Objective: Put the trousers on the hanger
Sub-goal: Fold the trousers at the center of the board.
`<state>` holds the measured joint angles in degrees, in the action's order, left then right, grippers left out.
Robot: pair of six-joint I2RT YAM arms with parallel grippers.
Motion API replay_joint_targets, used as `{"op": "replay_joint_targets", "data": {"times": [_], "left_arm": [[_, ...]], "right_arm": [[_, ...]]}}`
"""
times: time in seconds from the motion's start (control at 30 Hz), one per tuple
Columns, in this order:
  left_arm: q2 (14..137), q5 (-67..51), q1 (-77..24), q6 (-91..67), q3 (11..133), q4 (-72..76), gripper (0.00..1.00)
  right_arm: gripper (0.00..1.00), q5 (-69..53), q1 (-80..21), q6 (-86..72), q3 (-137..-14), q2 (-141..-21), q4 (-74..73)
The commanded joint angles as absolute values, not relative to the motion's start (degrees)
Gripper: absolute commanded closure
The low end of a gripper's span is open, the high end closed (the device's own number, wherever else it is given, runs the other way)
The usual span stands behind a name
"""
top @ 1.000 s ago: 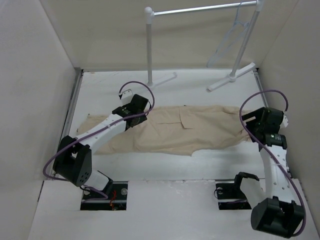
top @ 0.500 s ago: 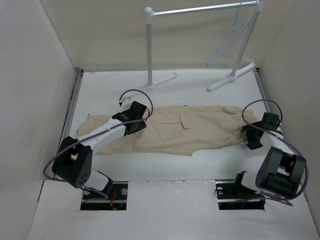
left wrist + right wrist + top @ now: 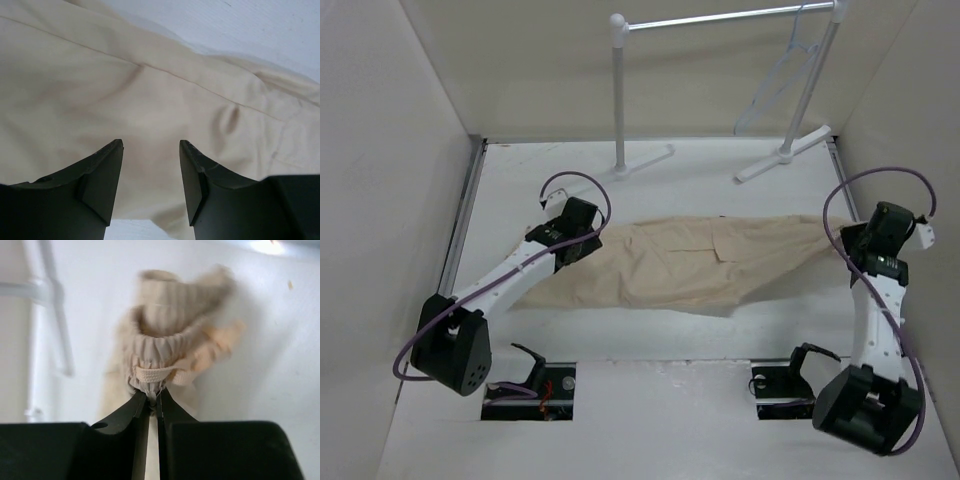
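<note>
Your right pincer (image 3: 152, 401) pinches the beige wrinkled cloth trousers (image 3: 690, 265) by their gathered end.
Your left pincer (image 3: 150, 150) stands half open over the cloth.

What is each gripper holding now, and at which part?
The right gripper pinches the trousers by the gathered elastic edge at their end. The left gripper holds nothing; its jaws stand open over the cloth.

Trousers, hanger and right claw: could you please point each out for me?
trousers (image 3: 670, 265), top view, middle of the cloth.
hanger (image 3: 761, 99), top view, its sloping arm.
right claw (image 3: 153, 398), right wrist view, between its closed tips.
</note>
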<state>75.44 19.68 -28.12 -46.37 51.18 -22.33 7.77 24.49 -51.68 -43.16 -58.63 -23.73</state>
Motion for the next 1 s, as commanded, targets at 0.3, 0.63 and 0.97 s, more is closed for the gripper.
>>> {"op": "replay_joint_targets", "data": {"times": [0.3, 0.63, 0.97], "left_arm": [[70.05, 20.48, -27.73, -44.30, 60.02, -35.06, 0.52], [63.03, 17.05, -14.82, -44.56, 59.42, -35.25, 0.48], [54.41, 15.39, -1.73, -46.23, 53.71, -34.19, 0.47]], "right_arm": [[0.83, 12.75, 15.19, -38.77, -66.96, -47.28, -29.36], [0.82, 23.45, -25.40, -36.91, -76.89, -59.30, -29.88], [0.79, 27.52, -60.84, -36.74, -94.81, -92.42, -29.88]]}}
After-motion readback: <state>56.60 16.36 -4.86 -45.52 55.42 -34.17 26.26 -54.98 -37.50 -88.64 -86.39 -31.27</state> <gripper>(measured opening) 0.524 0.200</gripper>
